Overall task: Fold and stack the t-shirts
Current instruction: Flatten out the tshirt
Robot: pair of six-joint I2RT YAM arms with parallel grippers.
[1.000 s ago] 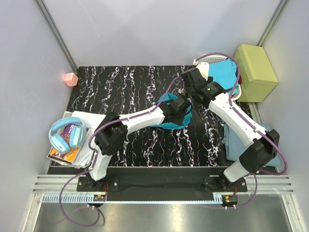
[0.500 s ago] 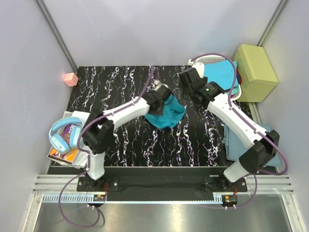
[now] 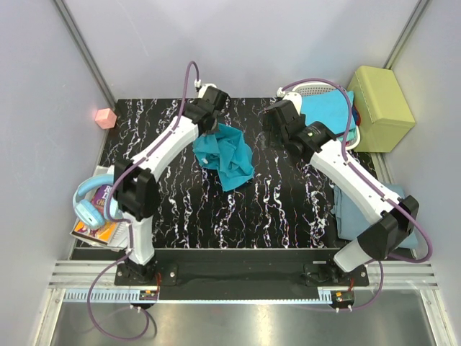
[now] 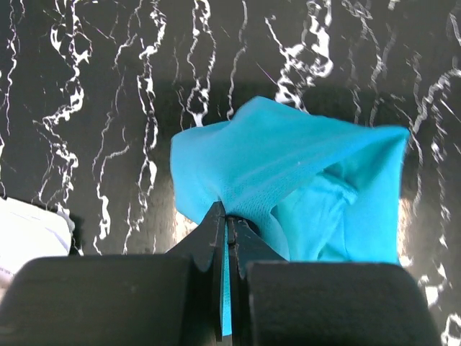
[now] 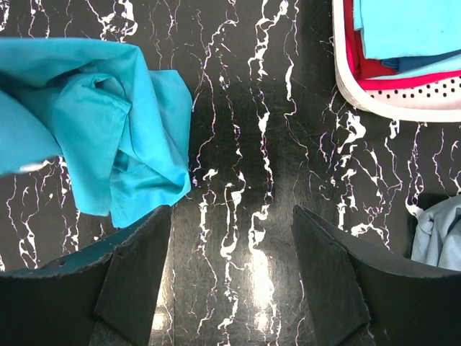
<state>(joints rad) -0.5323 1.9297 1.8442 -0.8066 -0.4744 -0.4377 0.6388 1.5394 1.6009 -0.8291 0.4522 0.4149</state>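
Pinching fold of crumpled teal shirt (image 4: 288, 166) with left gripper (image 4: 227, 216), jaws pressed together on cloth. Shirt bunched at far-middle of table (image 3: 288, 209), whether lifted or resting, cannot tell. Holding right gripper (image 5: 232, 238) spread wide, gripping nothing, over bare table just right of shirt. In basket (image 5: 403, 107), far right: blue shirt (image 5: 410, 25) over red shirt (image 5: 354, 58). At right edge: grey-blue shirt (image 5: 441, 229).

Left hand (image 4: 226, 218) reaches far forward, pinched shut; right hand (image 5: 230, 220) hovers spread wide.
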